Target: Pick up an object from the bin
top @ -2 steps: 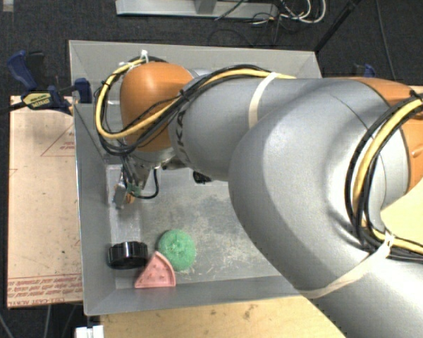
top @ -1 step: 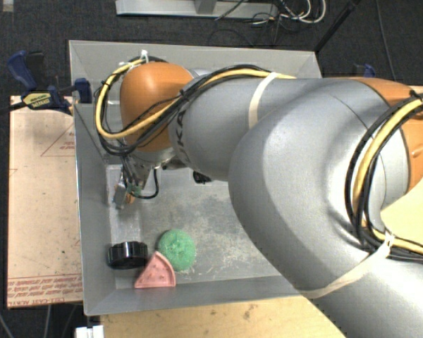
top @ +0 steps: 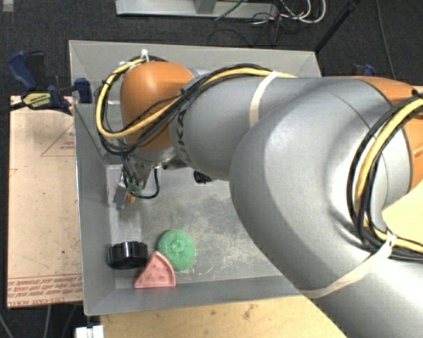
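Camera view puts the end effector (top: 125,192) low over the bare grey floor of the bin (top: 197,220), close to the bin's left wall and under the orange cover (top: 151,101) of the wrist. It is seen from above and partly behind cables (top: 111,129), so I cannot tell whether it is wide or narrow, and I see no thing in it. Directly under it there is only bare floor. The nearest thing is a black cap (top: 127,254), round and short, which lies toward the bottom edge of the view from the end effector, almost straight along the left wall and up against it. As the cap is round it has no long axis, so I judge that the turn of the wrist matters little and the coming move depends mostly on a shift toward that near corner, then a descent. Just beside the cap on its right lies a pink wedge (top: 156,273), with its point toward the end effector and its curved side toward the near wall; if it touches the cap I cannot say. A green ball (top: 177,249) with a rough surface rests against the upper right side of the wedge, further right from the end effector than the cap. These three things make a small group in the near left corner. The thick grey arm (top: 303,153) covers the right half of the bin.
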You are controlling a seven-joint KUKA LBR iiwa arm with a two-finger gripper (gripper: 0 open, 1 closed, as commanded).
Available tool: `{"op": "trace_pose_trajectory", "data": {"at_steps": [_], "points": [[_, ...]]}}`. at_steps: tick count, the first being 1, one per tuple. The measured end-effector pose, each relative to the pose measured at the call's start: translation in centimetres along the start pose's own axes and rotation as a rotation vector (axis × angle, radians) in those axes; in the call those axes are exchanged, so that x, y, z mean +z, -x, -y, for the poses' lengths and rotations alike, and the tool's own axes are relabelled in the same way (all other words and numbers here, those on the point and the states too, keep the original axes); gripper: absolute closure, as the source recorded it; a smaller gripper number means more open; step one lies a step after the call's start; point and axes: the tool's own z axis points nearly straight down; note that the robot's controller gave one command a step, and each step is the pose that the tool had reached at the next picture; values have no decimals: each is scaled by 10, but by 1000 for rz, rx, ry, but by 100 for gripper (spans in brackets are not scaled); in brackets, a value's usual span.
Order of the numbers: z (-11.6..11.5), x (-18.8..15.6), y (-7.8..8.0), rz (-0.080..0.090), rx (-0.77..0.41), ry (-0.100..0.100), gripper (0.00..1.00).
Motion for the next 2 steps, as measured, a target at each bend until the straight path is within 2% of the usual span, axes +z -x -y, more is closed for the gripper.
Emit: {"op": "trace_pose_trajectory", "data": {"at_steps": [2], "points": [[0,-23,0,1,0,1,100]]}}
